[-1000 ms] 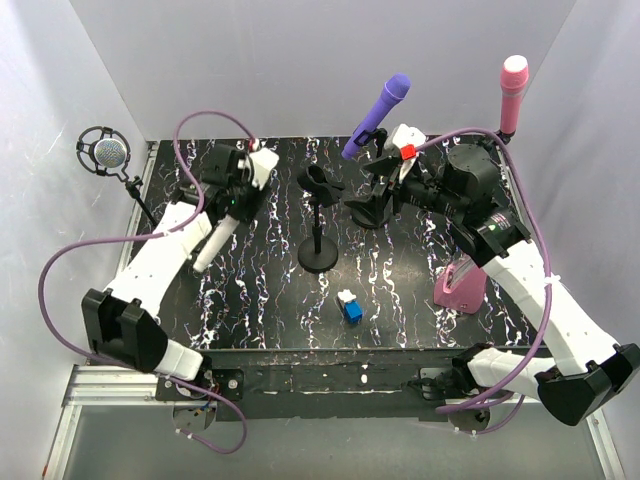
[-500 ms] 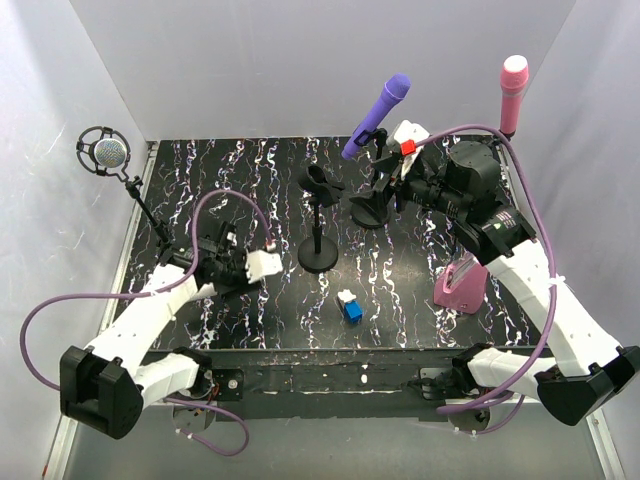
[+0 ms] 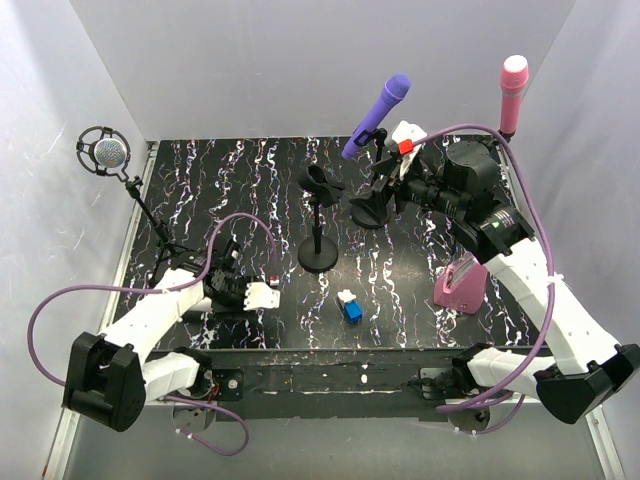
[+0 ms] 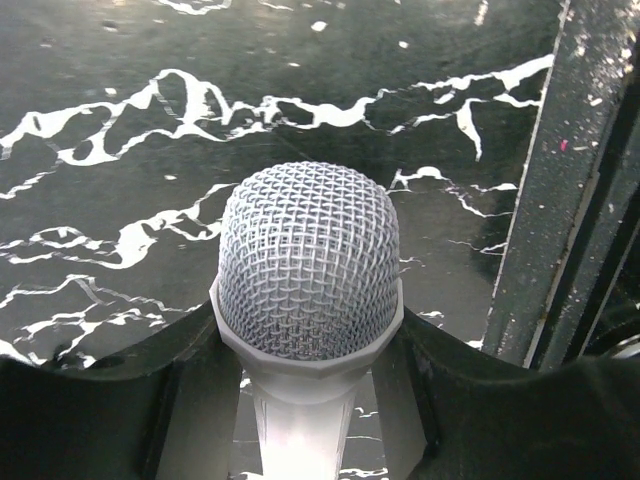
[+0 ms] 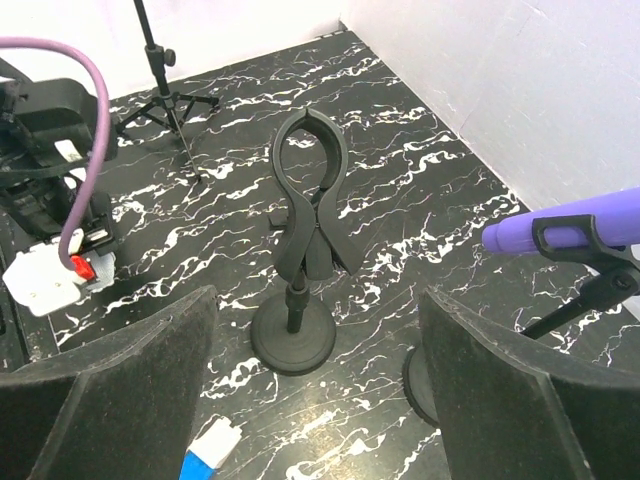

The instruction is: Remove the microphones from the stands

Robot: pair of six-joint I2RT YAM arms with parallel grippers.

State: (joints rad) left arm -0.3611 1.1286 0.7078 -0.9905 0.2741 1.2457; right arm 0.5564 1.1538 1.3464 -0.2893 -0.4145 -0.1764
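Black tabletop (image 3: 250, 190) veined in white like marble, closed in on three sides by plain white walls (image 3: 250, 70). At the far left edge, a silver shock-mounted microphone (image 3: 106, 153) on a thin tripod. Low over the near-left part of the surface, left gripper (image 4: 308, 400) clamped around the body of the microphone (image 4: 308, 262), mesh head poking out past the fingers, just above the marble and beside the dark metal edge rail (image 4: 560, 200). Well apart from it, mid-table, the empty stand (image 3: 319, 230), upright on its round base, clip bare. Nearer the front, a small blue-and-white block (image 3: 350, 307) lying flat. Behind, toward the back wall, a purple microphone (image 3: 378, 113) tilted in a second stand. Beside that, right gripper (image 5: 315, 385) held above the table, jaws spread wide, gripping nothing. At the far right, a pink microphone (image 3: 513, 90) standing tall and a pink object (image 3: 460, 287) resting on the surface.
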